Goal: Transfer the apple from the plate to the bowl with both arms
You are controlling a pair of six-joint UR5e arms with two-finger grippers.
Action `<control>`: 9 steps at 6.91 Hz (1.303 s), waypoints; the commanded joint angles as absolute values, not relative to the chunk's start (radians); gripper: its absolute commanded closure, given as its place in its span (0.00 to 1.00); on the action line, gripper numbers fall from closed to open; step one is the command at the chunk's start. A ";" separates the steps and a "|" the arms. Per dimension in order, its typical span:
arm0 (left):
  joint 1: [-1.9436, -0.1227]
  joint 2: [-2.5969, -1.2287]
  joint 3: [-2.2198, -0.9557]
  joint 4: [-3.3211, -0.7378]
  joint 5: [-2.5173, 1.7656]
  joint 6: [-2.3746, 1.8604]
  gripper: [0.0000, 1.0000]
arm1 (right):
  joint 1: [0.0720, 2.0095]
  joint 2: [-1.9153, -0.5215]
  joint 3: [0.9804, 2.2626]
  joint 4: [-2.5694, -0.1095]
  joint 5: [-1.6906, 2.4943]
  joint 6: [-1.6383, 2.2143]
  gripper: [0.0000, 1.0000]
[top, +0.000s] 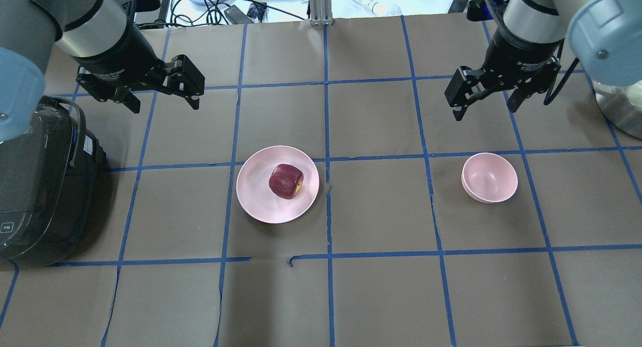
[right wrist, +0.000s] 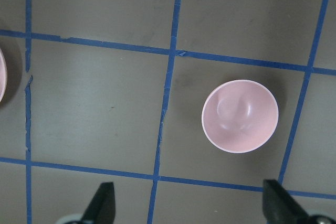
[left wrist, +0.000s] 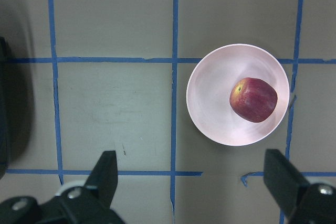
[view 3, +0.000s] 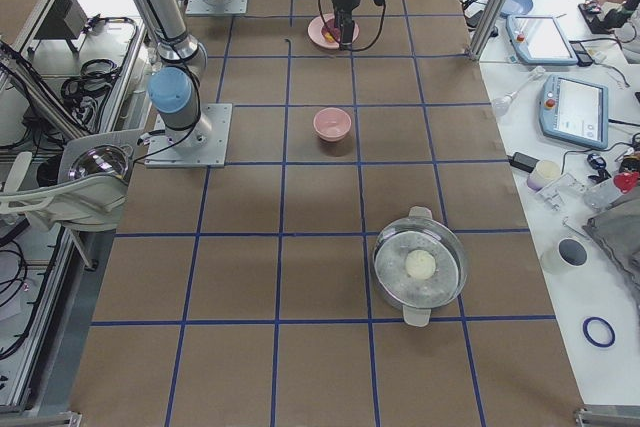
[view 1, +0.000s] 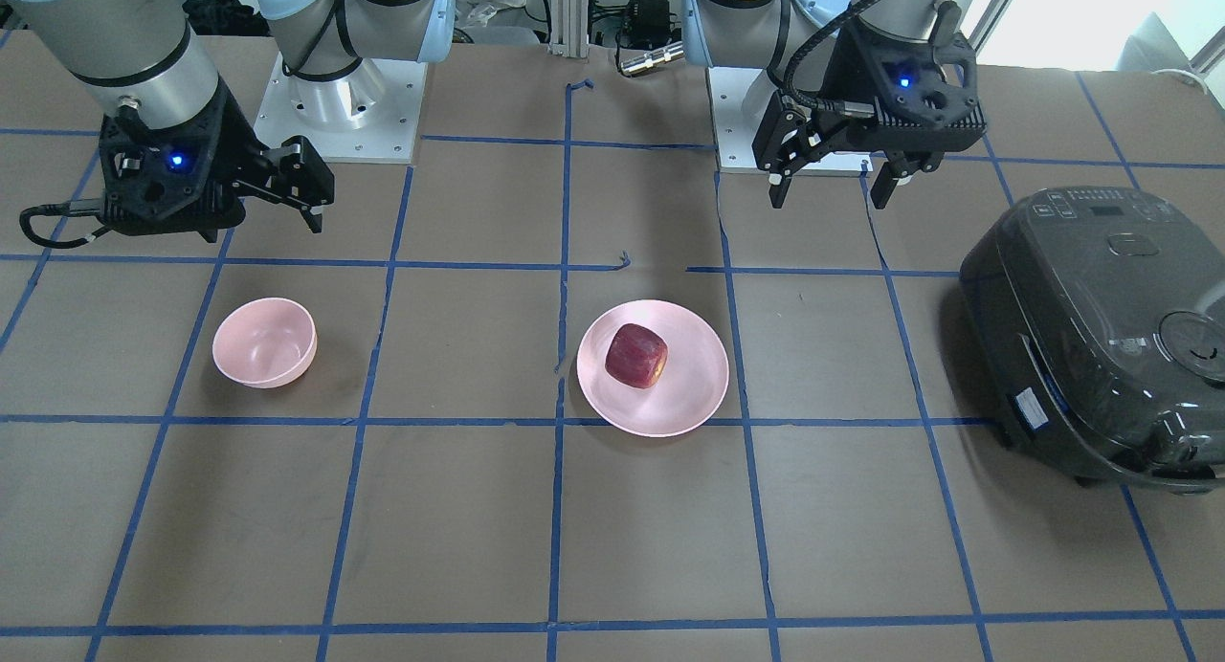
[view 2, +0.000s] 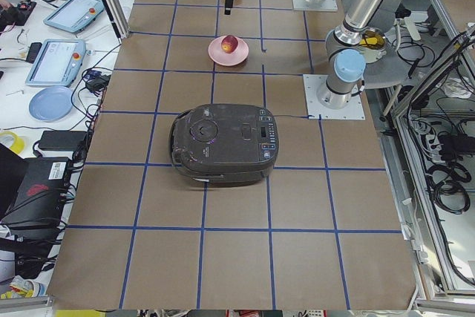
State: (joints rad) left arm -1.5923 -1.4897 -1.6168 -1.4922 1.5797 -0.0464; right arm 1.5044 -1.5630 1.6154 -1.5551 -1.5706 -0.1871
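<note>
The dark red apple (view 1: 635, 356) (top: 286, 181) lies on the wide pink plate (view 1: 689, 399) (top: 256, 199) near the table's middle. The left wrist view shows the apple (left wrist: 253, 99) on the right part of the plate (left wrist: 215, 114). The small pink bowl (view 1: 265, 342) (top: 489, 177) (right wrist: 240, 116) stands empty on the right arm's side. My left gripper (top: 163, 101) (view 1: 828, 198) (left wrist: 194, 182) hangs open and empty above the table, behind and to the left of the plate. My right gripper (top: 485, 110) (view 1: 287, 203) (right wrist: 191, 205) hangs open and empty behind the bowl.
A black rice cooker (top: 35, 181) (view 1: 1101, 337) (view 2: 223, 142) sits at the table's left end, close to the left arm. A steel pot with a glass lid (view 3: 420, 265) stands at the right end. Blue tape lines grid the brown tabletop.
</note>
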 commanded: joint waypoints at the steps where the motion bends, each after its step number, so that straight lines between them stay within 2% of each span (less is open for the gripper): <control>1: -1.592 -1.491 -1.615 -1.506 1.578 -0.049 0.00 | 1.471 -1.568 1.617 -1.549 -1.574 -0.193 0.00; 7: -1.595 -1.497 -1.617 -1.552 1.588 -0.095 0.00 | 1.499 -1.580 1.608 -1.539 -1.484 -0.201 0.00; 9: -1.603 -1.554 -1.615 -1.539 1.568 -0.097 0.00 | 1.508 -1.580 1.615 -1.537 -1.469 -0.195 0.00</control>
State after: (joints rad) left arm -1.5979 -1.5200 -1.6149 -1.5469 1.5788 -0.0906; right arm 1.5016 -1.5802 1.6119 -1.5419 -1.4780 -0.1985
